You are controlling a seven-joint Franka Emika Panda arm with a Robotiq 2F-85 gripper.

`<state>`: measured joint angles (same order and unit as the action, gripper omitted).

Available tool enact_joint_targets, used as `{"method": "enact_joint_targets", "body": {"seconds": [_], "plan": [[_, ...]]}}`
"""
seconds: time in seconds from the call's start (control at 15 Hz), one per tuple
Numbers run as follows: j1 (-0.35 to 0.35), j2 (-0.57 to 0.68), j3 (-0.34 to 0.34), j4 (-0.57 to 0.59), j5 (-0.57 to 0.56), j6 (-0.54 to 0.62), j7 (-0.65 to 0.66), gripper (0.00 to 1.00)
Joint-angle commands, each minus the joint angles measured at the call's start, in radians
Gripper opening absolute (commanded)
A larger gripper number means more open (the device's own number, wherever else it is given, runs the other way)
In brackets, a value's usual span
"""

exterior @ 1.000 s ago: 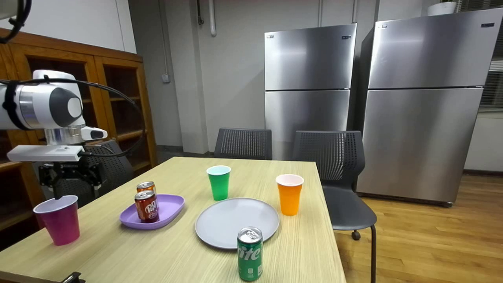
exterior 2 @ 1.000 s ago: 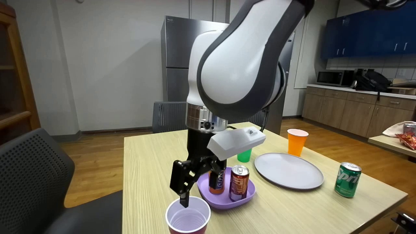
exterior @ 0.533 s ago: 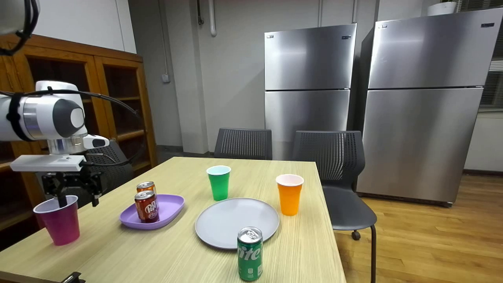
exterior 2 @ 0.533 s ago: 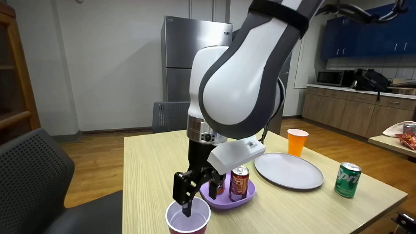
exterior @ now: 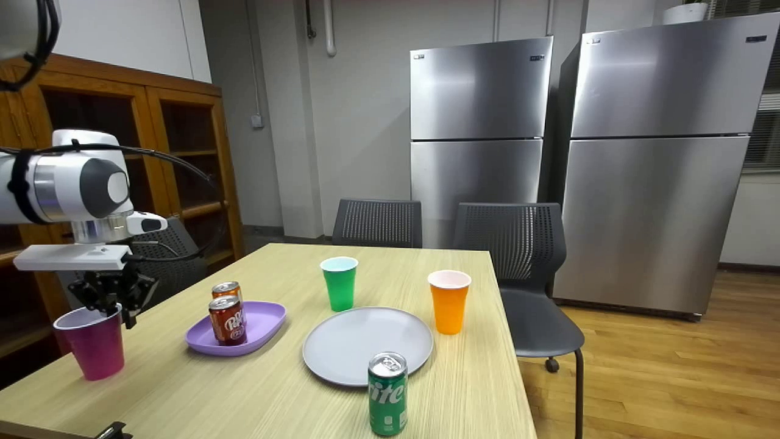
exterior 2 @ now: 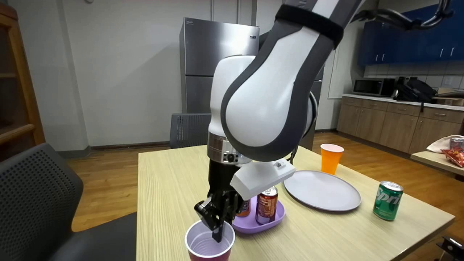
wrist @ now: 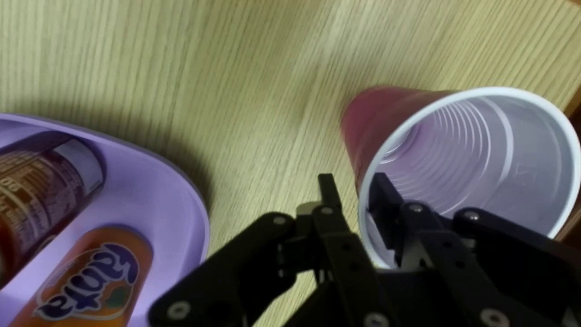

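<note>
Atop the wood-grain bench near the purple tray stands a magenta plastic cup, probably light, squashable and best pinched by its rim, which the end effector straddles, fingers parted.

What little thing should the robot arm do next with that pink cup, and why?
I'd guess: gently close the gripper on the wall of the pink cup. The wrist view shows one finger inside the cup and the other outside, with a visible gap between that outer finger and the cup.
</note>
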<state>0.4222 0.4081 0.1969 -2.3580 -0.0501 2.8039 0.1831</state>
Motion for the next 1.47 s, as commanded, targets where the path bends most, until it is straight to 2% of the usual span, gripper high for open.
{"method": "enact_joint_targets", "body": {"seconds": [0.0,0.53,0.93,1.4], "plan": [[0.013,0.000,-0.006,0.006,-0.016,0.017,0.028,0.00],[-0.030,-0.079,0.040,-0.012,0.031,0.086,-0.012,0.01],[-0.050,-0.184,-0.021,-0.003,-0.004,0.067,0.000,0.01],[-0.159,-0.270,-0.054,-0.004,0.020,0.067,-0.023,0.01]]}}
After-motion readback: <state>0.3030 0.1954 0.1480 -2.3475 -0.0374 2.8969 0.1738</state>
